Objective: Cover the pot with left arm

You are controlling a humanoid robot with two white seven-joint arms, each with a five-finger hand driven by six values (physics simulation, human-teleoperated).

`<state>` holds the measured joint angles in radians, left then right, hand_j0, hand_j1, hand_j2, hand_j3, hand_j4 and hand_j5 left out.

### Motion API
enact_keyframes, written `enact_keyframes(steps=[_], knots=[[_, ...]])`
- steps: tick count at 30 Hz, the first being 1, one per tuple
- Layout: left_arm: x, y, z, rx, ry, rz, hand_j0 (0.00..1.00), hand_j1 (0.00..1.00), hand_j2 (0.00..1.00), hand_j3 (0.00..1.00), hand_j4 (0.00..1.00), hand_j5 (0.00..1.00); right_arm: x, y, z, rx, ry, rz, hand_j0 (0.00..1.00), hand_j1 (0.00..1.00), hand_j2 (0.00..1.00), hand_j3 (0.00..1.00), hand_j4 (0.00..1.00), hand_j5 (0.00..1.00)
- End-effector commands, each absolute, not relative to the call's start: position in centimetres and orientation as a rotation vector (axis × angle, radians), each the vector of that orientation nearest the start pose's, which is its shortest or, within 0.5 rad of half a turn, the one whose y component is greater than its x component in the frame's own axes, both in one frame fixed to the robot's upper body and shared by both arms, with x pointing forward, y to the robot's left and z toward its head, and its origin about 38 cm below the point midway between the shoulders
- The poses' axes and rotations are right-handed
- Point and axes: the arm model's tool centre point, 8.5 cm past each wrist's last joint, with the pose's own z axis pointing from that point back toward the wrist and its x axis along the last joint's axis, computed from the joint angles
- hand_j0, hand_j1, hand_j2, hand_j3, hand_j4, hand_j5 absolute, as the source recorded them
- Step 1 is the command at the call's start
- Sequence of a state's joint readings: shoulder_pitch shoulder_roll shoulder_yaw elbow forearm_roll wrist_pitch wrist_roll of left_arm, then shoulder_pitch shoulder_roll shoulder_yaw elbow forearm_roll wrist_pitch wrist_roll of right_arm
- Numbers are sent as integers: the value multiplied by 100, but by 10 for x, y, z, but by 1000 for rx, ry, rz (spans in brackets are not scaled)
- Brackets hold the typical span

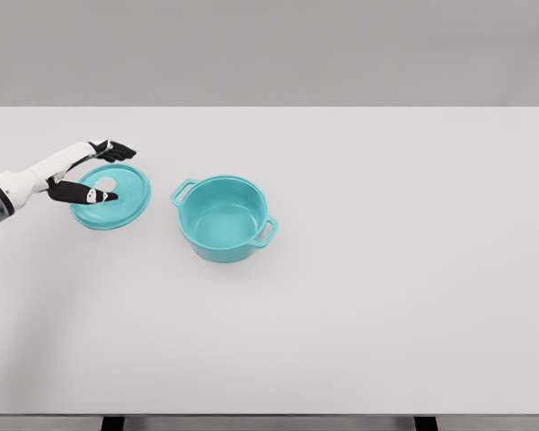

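Left hand [92, 172] is over the teal lid [112, 197] near the table's [386, 296] left edge, fingers spread either side of the pale knob [106, 186] and gripping nothing yet; the job now, as I read it, is to close squarely on that knob; the thumb [83, 192] sits low across the lid's left part, the other fingertips [117, 151] reach past its far rim, so the hand looks set a little too far toward the pot; centring it on the knob before pinching should keep the lid from tipping as it lifts; the lid lies flat, directly under the open hand, whether touching it I cannot tell; the pot [223, 218] stands uncovered just beside the lid, toward the table's middle, 2 handles out; right arm nowhere in view.
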<state>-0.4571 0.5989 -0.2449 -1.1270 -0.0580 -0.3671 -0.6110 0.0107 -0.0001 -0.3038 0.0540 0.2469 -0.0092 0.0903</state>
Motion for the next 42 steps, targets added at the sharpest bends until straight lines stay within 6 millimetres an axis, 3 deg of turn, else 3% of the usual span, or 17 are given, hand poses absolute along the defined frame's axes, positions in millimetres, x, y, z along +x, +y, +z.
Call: enact_keyframes(steps=[1,42], knots=[[455,378,142,137,-1429,-1180,71,71,71,71,71,71,-24,-258,-261,18,49,-62,100,100,100,100,100,100],[456,392,132,222,-1349,-1223,73,73,73,73,73,73,-23,-258,-261,17,48,-61,100,100,100,100,100,100]])
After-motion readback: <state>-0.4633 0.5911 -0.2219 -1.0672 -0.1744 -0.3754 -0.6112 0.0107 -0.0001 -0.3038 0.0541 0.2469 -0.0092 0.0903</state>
